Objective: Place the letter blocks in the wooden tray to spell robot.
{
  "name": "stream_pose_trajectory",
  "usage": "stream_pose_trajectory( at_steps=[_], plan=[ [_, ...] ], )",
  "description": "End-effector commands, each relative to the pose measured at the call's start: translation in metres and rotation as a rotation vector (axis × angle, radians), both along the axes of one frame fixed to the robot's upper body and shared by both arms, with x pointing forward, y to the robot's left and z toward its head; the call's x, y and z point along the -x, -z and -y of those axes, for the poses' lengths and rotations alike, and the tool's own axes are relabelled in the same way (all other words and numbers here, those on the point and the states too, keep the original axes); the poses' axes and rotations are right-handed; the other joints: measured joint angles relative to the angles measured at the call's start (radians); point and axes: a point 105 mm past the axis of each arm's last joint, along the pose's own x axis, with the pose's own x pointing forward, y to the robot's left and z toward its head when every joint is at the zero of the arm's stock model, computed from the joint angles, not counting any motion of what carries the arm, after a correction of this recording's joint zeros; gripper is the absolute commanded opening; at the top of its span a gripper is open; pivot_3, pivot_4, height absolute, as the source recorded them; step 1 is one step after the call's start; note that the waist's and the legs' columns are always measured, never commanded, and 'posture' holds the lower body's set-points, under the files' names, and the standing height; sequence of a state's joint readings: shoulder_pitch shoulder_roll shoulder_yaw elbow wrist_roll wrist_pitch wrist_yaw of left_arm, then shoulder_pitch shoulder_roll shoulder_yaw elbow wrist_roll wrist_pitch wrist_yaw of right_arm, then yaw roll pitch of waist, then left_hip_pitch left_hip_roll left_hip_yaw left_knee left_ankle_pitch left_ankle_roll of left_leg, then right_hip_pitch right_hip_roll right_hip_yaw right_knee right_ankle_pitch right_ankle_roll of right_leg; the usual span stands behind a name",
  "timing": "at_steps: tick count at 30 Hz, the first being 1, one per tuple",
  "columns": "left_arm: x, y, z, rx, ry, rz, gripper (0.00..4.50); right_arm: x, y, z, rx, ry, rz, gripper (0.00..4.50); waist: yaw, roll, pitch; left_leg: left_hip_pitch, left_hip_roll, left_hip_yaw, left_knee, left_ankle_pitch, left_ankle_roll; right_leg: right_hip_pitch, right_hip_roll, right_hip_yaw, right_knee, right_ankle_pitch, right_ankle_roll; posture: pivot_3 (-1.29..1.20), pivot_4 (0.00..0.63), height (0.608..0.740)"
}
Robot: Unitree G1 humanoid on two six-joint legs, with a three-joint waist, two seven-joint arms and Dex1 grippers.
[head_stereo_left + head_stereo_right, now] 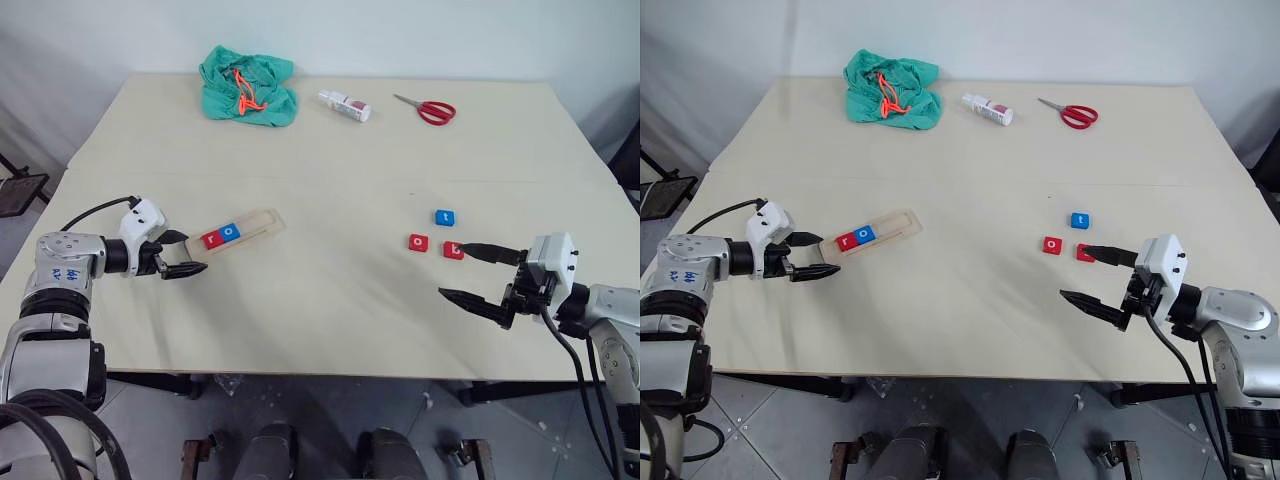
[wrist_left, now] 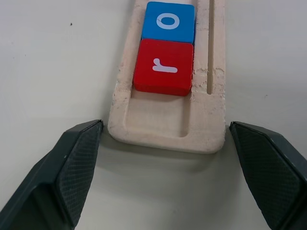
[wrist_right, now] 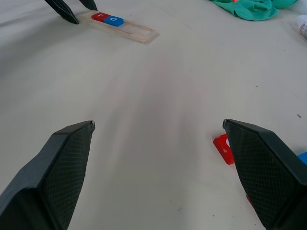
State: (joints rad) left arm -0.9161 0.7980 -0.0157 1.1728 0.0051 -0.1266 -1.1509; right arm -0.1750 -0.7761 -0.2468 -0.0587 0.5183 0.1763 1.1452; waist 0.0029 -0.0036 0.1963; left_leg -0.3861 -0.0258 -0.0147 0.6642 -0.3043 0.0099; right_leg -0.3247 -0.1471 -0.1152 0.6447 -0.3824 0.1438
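Blocks first: two of them already sit in the wooden tray [image 1: 252, 226], left of centre in the left eye frame, a red r block [image 2: 163, 66] with a blue o block [image 2: 169, 22] touching it further along the groove, and the rest of the groove past them is bare. My left gripper [image 1: 184, 254] hangs right at the tray's near end, fingers spread wide, one on each side of that end and holding nothing; in the left wrist view the fingers [image 2: 72, 172] flank the tray's rounded corner, just beside it. Over at the right of the frame three blocks lie loose on the table [image 1: 330, 320]: a blue t block [image 1: 445, 217], a red o block [image 1: 418, 242] and another red block [image 1: 452, 250] partly behind my upper right finger. My right gripper [image 1: 480, 275] is also spread wide and empty, just beside those three. Along the far edge of the table there's a green cloth [image 1: 248, 86], a small white bottle [image 1: 345, 105] and red scissors [image 1: 428, 109].
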Motion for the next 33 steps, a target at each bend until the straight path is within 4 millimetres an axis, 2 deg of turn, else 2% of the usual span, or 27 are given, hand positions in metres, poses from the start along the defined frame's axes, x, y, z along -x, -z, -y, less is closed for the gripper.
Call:
stream_pose_trajectory(
  at_steps=[1, 4, 8, 11, 16, 20, 26, 33],
  plan=[
    [0.006, 0.025, -0.005, -0.046, -0.038, -0.118, 4.09, 0.002, -0.014, 0.001, 0.015, -0.006, 0.055, 4.5, 0.0, 0.0, 0.0, 0.0, 0.0, 0.0, 0.0, 0.0, 0.0, 0.0, 0.0, 0.0, 0.0, 0.0, 0.0, 0.0, 0.15, 0.74],
    [0.005, 0.021, -0.002, -0.036, -0.022, -0.099, 3.44, 0.001, -0.016, 0.0, 0.013, -0.009, 0.059, 4.5, -0.001, 0.0, 0.0, 0.0, 0.0, 0.0, 0.0, 0.0, 0.0, 0.0, 0.0, 0.0, 0.0, 0.0, 0.0, 0.0, 0.15, 0.74],
    [0.008, 0.016, 0.005, -0.007, 0.039, -0.09, 3.43, -0.001, -0.017, -0.001, 0.012, -0.011, 0.062, 4.5, 0.0, 0.0, 0.0, 0.0, 0.0, 0.0, 0.0, 0.0, 0.0, 0.0, 0.0, 0.0, 0.0, 0.0, 0.0, 0.0, 0.15, 0.74],
    [0.014, 0.016, 0.02, -0.011, 0.152, -0.093, 3.43, 0.0, -0.016, -0.001, 0.011, -0.019, 0.058, 4.5, 0.0, 0.0, 0.0, 0.0, -0.001, 0.0, 0.0, 0.0, 0.0, 0.0, -0.001, 0.0, 0.0, 0.0, 0.0, 0.0, 0.15, 0.74],
    [0.021, 0.01, 0.057, 0.01, 0.313, -0.055, 3.43, 0.005, -0.012, 0.0, 0.028, -0.063, 0.019, 4.5, 0.011, 0.0, 0.0, -0.001, -0.003, -0.001, 0.0, 0.0, 0.001, 0.0, -0.002, 0.001, 0.0, 0.0, 0.0, 0.0, 0.15, 0.74],
    [0.029, 0.005, 0.096, 0.043, 0.421, -0.013, 3.43, 0.012, -0.005, 0.001, 0.055, -0.139, -0.033, 4.5, 0.024, 0.0, 0.0, -0.002, -0.004, -0.002, 0.0, 0.0, 0.002, 0.001, -0.002, 0.002, -0.002, 0.0, 0.0, 0.0, 0.15, 0.74],
    [0.039, 0.005, 0.13, 0.058, 0.487, 0.007, 3.43, 0.015, 0.002, 0.004, 0.08, -0.171, -0.075, 4.5, 0.021, 0.0, 0.0, -0.004, -0.003, -0.001, 0.0, 0.0, 0.003, 0.001, -0.002, 0.002, -0.007, 0.0, 0.0, 0.0, 0.15, 0.74],
    [0.046, 0.007, 0.181, 0.074, 0.554, 0.008, 3.43, 0.013, 0.004, 0.006, 0.072, -0.141, -0.073, 4.5, 0.023, 0.0, 0.0, -0.005, -0.004, -0.001, 0.001, 0.0, 0.003, 0.001, -0.002, 0.002, -0.009, 0.0, 0.0, 0.0, 0.15, 0.74]
  ],
)
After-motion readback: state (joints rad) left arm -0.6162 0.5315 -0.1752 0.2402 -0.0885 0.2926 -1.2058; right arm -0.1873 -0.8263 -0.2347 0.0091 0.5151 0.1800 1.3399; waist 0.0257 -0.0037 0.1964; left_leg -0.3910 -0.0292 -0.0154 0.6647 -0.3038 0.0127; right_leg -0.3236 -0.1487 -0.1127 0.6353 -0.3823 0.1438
